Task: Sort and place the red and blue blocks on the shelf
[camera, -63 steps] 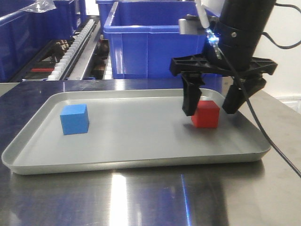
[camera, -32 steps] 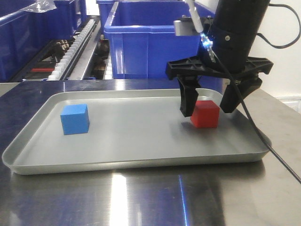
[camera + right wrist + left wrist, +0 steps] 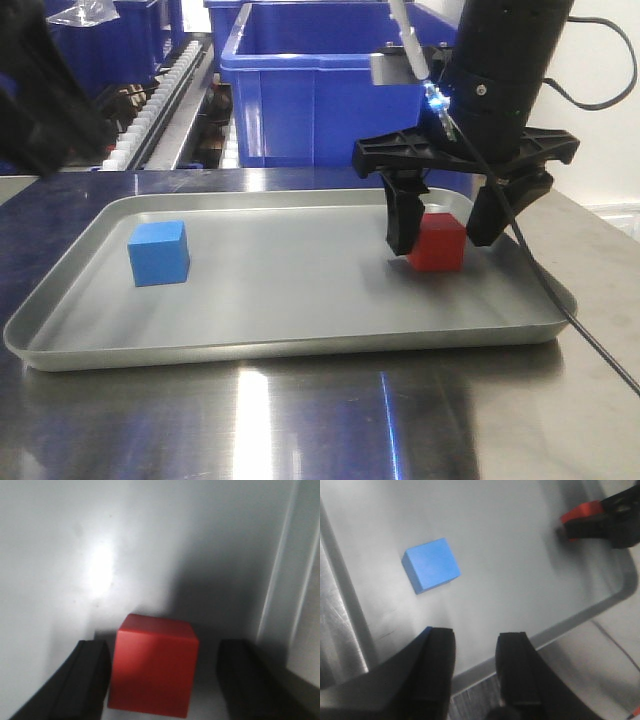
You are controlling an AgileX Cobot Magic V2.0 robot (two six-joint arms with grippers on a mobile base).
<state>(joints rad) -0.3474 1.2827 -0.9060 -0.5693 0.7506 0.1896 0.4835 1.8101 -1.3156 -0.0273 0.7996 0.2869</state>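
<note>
The red block (image 3: pixel 437 243) rests at the right of a shallow grey tray (image 3: pixel 290 350), and the blue block (image 3: pixel 159 252) at its left. My right gripper (image 3: pixel 440 238) is open and straddles the red block, one finger on each side. In the right wrist view the red block (image 3: pixel 154 665) stands between the fingers (image 3: pixel 90 677); the left one is close to it and a gap shows on the right. My left gripper (image 3: pixel 476 647) is open and empty, above the tray rim (image 3: pixel 580 617), short of the blue block (image 3: pixel 431 565). The shelf (image 3: pixel 185 110) stands behind.
Large blue bins (image 3: pixel 320 90) sit on the rack just behind the tray, with a roller track (image 3: pixel 150 120) to their left. A blurred dark arm (image 3: pixel 45 90) fills the upper left. A black cable (image 3: pixel 560 300) hangs off the right arm over the tray's right rim.
A dark blurred arm has come into view at the upper left. My right gripper has edged slightly left around the red block. Both blocks stay where they were.
</note>
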